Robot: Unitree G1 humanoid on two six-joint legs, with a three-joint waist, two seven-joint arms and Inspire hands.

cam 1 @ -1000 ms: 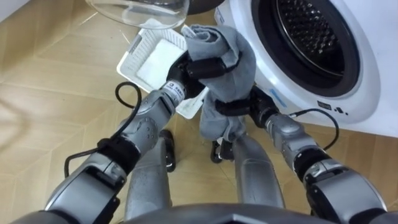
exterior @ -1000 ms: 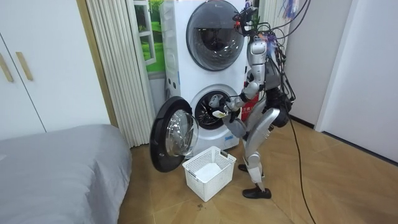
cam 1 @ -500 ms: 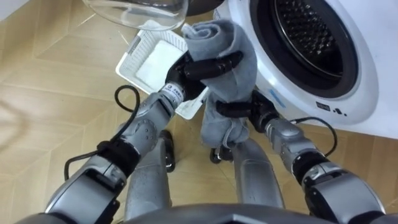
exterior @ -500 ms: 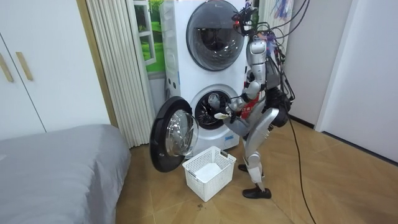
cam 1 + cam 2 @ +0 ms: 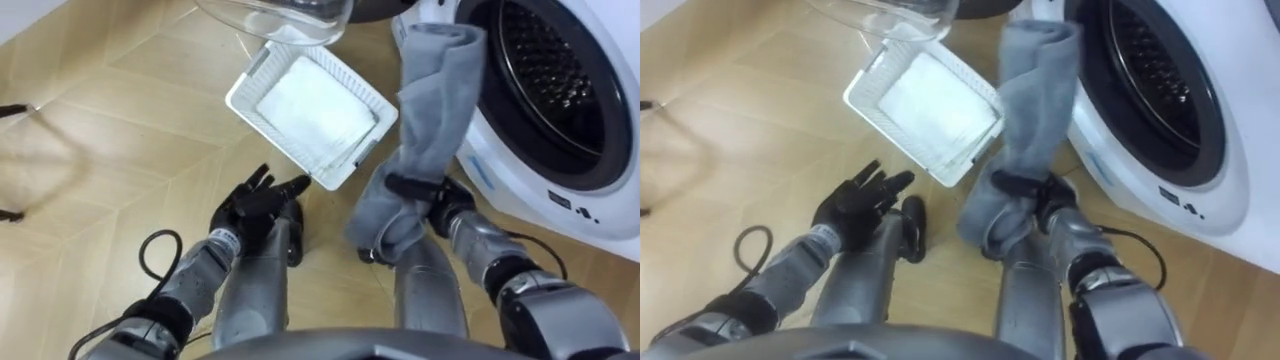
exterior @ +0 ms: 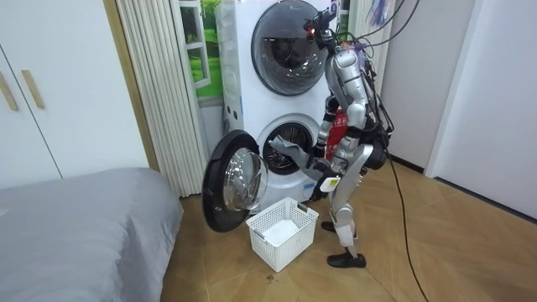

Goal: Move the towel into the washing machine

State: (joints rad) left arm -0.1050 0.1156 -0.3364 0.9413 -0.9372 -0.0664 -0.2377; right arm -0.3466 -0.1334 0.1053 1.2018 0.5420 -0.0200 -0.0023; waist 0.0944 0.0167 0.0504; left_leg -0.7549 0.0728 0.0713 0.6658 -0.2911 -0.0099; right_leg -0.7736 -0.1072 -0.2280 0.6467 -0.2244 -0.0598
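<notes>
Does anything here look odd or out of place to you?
Only the grey towel: bunched in the right hand, its upper end lies against the rim of the washing machine, not inside the drum. The left hand is open, low. Nothing spilled or damaged.

Soft cloth, hard plastic, shiny machine.
The towel [image 5: 432, 95] is grey cloth, matt and a little fluffy. The washing machine [image 5: 520, 185] has a white glossy shell, a dark perforated metal drum [image 5: 560, 72] and a clear glossy door [image 5: 280, 15]. The basket [image 5: 248, 78] is white plastic lattice, the floor [image 5: 100, 120] smooth wood with soft sheen. The left hand [image 5: 252, 205] and right hand [image 5: 425, 188] look matt black.
</notes>
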